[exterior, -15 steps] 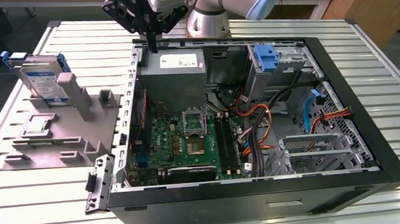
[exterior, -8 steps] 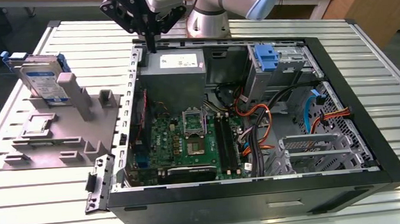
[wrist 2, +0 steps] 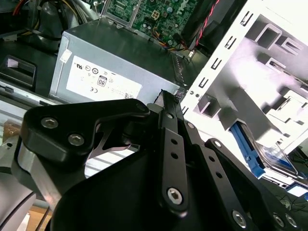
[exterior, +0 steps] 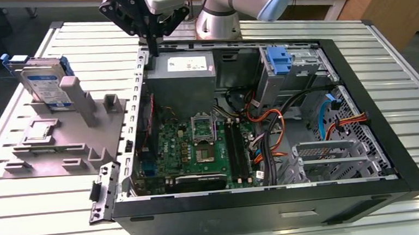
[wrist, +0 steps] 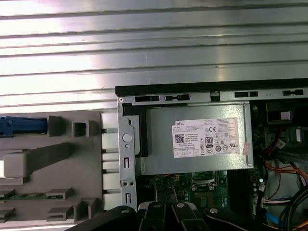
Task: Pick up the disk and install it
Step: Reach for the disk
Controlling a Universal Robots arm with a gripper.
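Observation:
The disk [exterior: 45, 84], a grey drive with a blue-and-white label in a blue carrier, stands on edge in the grey fixture [exterior: 58, 143] on the exterior view's left, outside the computer case [exterior: 273, 201]. Its blue carrier edge also appears in both wrist views [wrist 2: 246, 144] [wrist: 19, 126]. My gripper [exterior: 153, 49] hangs over the case's far left corner, above the power supply, well apart from the disk. Its black fingers [wrist 2: 166, 120] lie together, shut on nothing. The fingertips [wrist: 166, 209] point down by the power supply's corner.
The open case holds a grey power supply [exterior: 181, 70] [wrist: 197, 139], a green motherboard [exterior: 196, 145], orange and black cables [exterior: 276, 130] and a drive bay with a bare blue bracket [exterior: 279, 58]. Everything rests on a ribbed metal table [exterior: 48, 220].

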